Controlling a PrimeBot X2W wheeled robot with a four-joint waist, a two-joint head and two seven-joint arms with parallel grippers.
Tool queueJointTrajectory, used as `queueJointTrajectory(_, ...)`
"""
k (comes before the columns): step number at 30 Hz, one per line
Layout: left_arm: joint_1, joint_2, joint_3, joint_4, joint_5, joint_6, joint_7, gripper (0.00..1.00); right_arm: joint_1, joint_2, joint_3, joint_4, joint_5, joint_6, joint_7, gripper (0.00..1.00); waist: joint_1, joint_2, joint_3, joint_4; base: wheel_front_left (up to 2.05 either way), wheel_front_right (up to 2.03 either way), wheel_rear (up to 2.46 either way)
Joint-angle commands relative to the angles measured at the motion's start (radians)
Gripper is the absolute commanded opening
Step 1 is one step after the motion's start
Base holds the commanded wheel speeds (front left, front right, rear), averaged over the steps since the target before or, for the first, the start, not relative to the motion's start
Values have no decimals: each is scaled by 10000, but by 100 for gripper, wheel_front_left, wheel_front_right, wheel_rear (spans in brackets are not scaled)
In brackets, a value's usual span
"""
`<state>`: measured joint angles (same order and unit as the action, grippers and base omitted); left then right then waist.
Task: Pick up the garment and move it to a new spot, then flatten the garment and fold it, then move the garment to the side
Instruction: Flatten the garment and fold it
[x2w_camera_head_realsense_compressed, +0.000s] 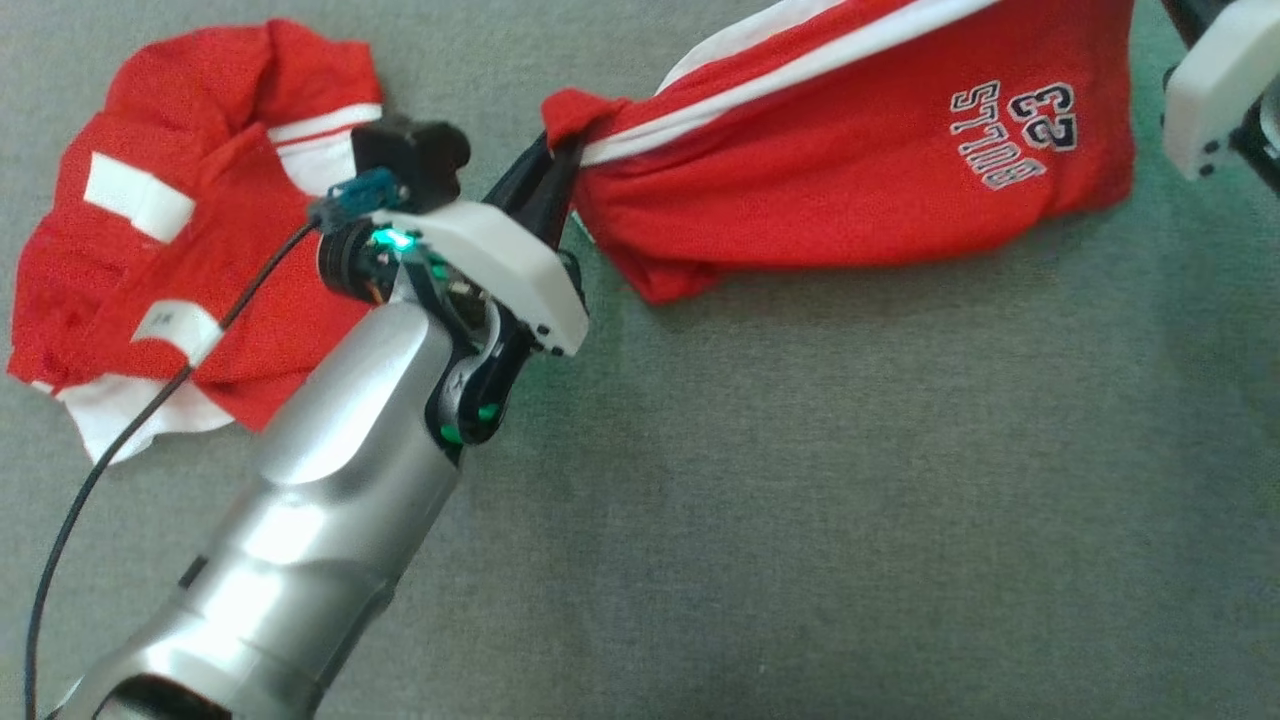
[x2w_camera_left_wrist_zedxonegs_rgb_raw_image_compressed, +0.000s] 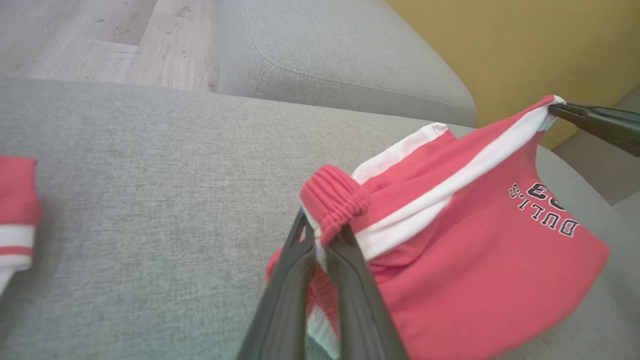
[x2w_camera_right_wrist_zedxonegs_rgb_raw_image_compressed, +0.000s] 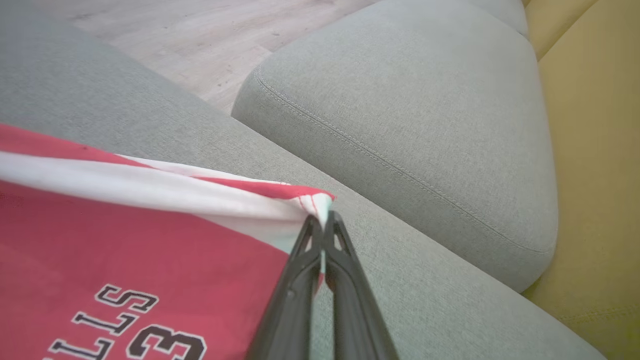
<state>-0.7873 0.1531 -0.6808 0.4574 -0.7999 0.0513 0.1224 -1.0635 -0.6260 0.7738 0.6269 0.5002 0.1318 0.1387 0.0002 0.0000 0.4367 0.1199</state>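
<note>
1. Grey woven fabric of the seat cushion (x2w_camera_head_realsense_compressed: 850, 520) spreads across the head view; it lies bare through the whole lower right, the widest open room. The garment (x2w_camera_head_realsense_compressed: 860, 190), red with white stripes and BULLS 23 lettering seen upside down, is stretched across the top right and runs off the upper edge; the left gripper (x2w_camera_head_realsense_compressed: 562, 160) is pinched narrow on its bunched left end. A white housing (x2w_camera_head_realsense_compressed: 1215, 90) of the right arm sits in the upper right corner, just beside the cloth's right edge. A crumpled garment (x2w_camera_head_realsense_compressed: 190, 230), also red and white, lies well apart at the far left; a black cable (x2w_camera_head_realsense_compressed: 100, 470) crosses it. Count: two garments, two arms, one cable.
2. In the left wrist view the left gripper's two fingers clamp the red elastic waistband (x2w_camera_left_wrist_zedxonegs_rgb_raw_image_compressed: 335, 197); the garment slopes up to the right, where the right gripper (x2w_camera_left_wrist_zedxonegs_rgb_raw_image_compressed: 554, 107) holds its white-striped corner. Whether the lower edge touches the seat cannot be told. Bare cushion lies between the held cloth and a sliver of the crumpled garment at the left edge. Past the seat's far edge come a second cushion (x2w_camera_left_wrist_zedxonegs_rgb_raw_image_compressed: 350, 65), a wood floor (x2w_camera_left_wrist_zedxonegs_rgb_raw_image_compressed: 100, 40) and a yellow surface (x2w_camera_left_wrist_zedxonegs_rgb_raw_image_compressed: 525, 45). Count: two cushions.
3. In the right wrist view the right gripper's fingers meet tip to tip with the striped corner nipped between them; the cloth falls away to the lower left and off the frame. The seat's edge runs diagonally; the second cushion lies just beyond it. Bare seat lies right of the fingers.
</note>
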Motion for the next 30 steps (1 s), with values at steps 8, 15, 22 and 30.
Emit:
queueJointTrajectory(8, -923, -148, 132, 577, 142, -311, -205, 0, -1083, 215, 779, 1182, 103, -11, -710, 0, -2, 0, 569, 392, 0, 0, 0)
queueJointTrajectory(15, -1171, -295, 55, 1018, 227, -319, -406, 100, -1617, 455, 1126, 2137, 431, -11, -1528, 100, -2, 0, 632, 414, 0, 0, 0)
queueJointTrajectory(22, -1113, -94, 459, 1060, 243, -186, -1385, 100, -1596, 822, 1059, 2931, 845, -11, -2586, 100, -2, 0, 102, 207, 0, 0, 0)
queueJointTrajectory(30, -372, 673, 1061, 515, 343, -108, -2983, 100, -855, 1389, 666, 3020, 1204, -11, -3781, 100, -2, 0, -1139, -259, 0, 0, 0)
